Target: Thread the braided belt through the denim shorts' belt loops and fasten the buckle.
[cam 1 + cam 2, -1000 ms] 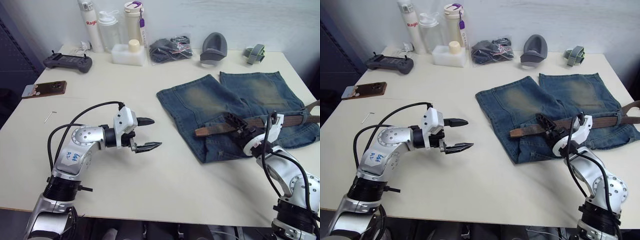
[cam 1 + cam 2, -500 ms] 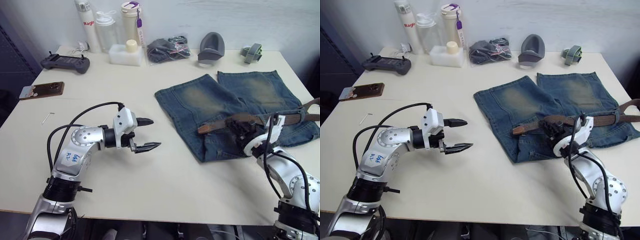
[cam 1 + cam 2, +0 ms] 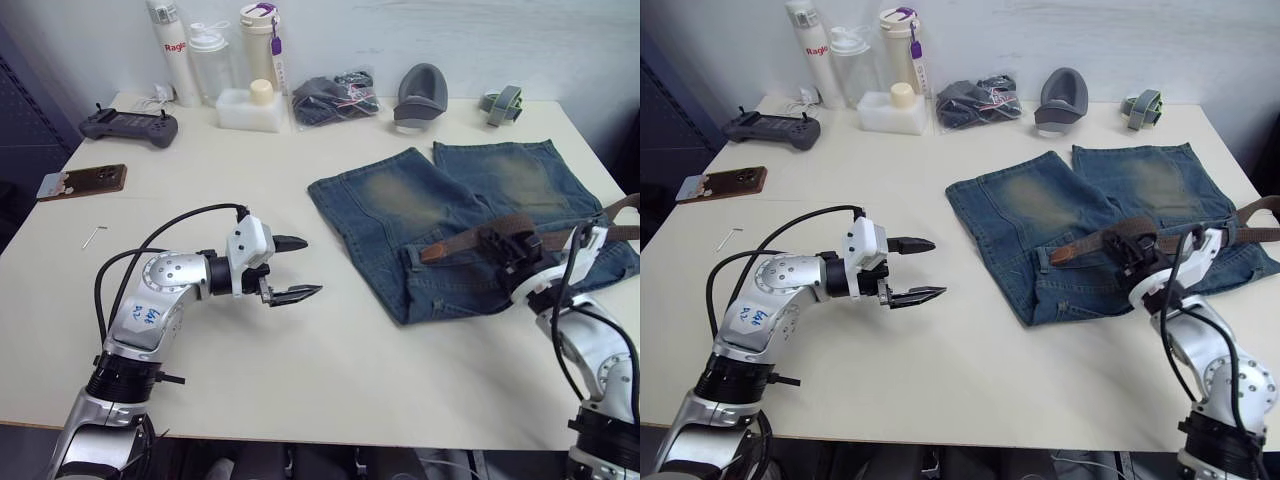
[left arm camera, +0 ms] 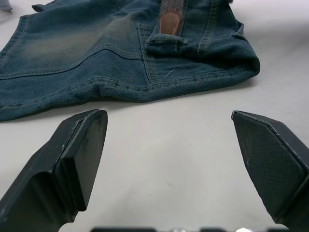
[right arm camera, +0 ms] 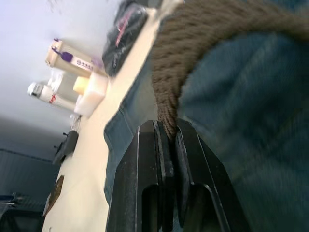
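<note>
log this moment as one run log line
stage: threading | right gripper: shut on braided belt over denim shorts | left gripper: open, above table

right pincer [image 3: 497,240] moved right | braided belt [image 3: 452,248] tip dragged along

Looks like a lab or test room, not a home. Plain cream table [image 3: 330,390] against a bare white wall [image 3: 450,35], dark cabinet or panel at far left. Handheld controller [image 3: 131,124] and a phone [image 3: 86,181] lie on the left side. Bottles [image 3: 212,55] line the far edge next to a bagged bundle [image 3: 335,96] and a grey padded piece [image 3: 417,94]. Exposed cabling on the robot arm.
</note>
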